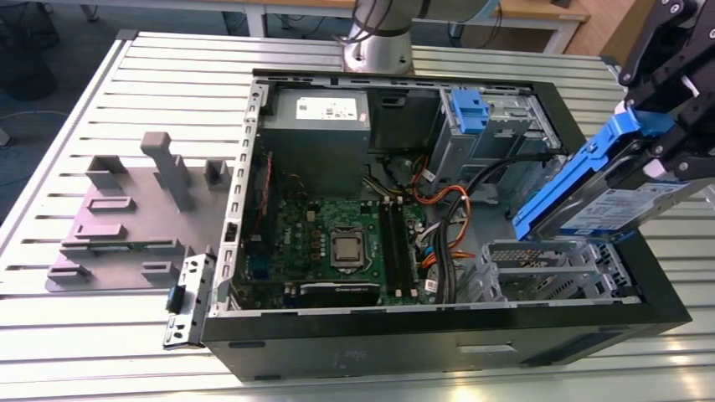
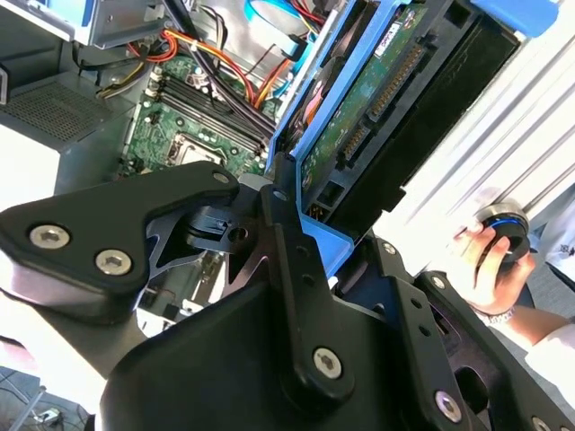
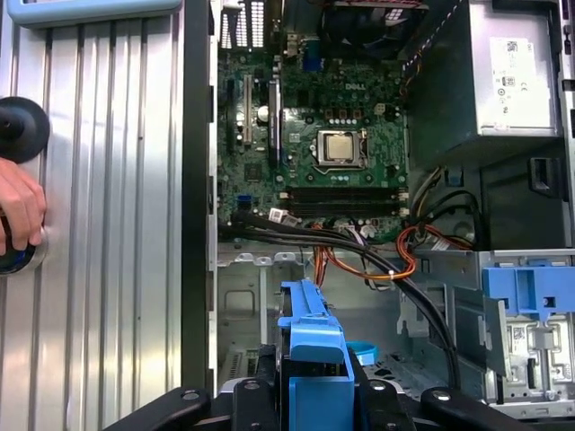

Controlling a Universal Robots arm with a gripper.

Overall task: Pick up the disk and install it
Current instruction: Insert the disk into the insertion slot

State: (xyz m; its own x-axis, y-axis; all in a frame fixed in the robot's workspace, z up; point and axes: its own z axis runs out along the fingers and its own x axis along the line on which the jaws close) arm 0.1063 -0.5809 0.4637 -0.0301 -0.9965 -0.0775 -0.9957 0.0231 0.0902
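Note:
The disk [image 1: 598, 201] is a silver drive in a blue carrier bracket. It hangs tilted above the open computer case [image 1: 671, 301], over the side at the exterior view's right. My gripper [image 1: 657, 155] is shut on its upper end. In the second wrist view the black fingers [image 2: 289, 260] clamp the blue bracket, and the disk [image 2: 364, 99] shows its green circuit board. In the first wrist view the disk [image 3: 314, 346] is seen edge-on between the jaws of the gripper [image 3: 314, 400], above the case floor beside the motherboard [image 3: 328, 153].
A grey metal drive cage [image 1: 547, 268] sits just below the disk. A blue latch piece [image 1: 470, 109] is fixed to the bay, beside the grey power supply [image 1: 318, 126]. Cables [image 1: 441, 218] cross the case. A grey fixture tray [image 1: 123, 218] lies outside. A person's hand [image 2: 481, 260] holds a black knob.

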